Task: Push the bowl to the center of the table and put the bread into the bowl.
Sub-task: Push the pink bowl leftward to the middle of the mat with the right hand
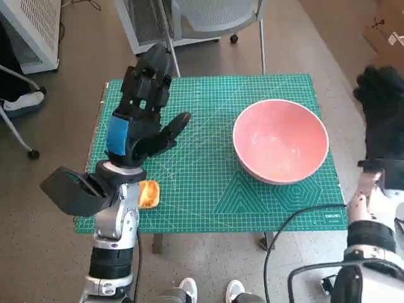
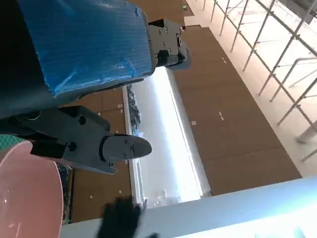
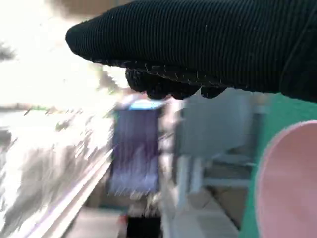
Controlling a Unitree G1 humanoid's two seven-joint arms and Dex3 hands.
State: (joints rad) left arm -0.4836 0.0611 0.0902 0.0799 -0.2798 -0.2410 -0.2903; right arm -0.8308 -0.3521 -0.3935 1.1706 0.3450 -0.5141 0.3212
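I see the green mat [image 1: 208,189] covering the table. The pink bowl [image 1: 281,140] sits just inside my right hand [image 1: 382,120], whose grasp I cannot tell. My left hand [image 1: 144,107] hovers raised, fingers spread, holding nothing. The bread [image 1: 149,194] lies below its wrist, near the mat's edge.

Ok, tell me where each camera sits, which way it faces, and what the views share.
Head view: looks steeply down on the green cutting mat; both forearms, blue-taped left hand, gloved right hand.
Left wrist view: behind the left hand, facing out into the room.
Right wrist view: behind the right hand's glove, room blurred.
Shared: round pink bowl, in all three.
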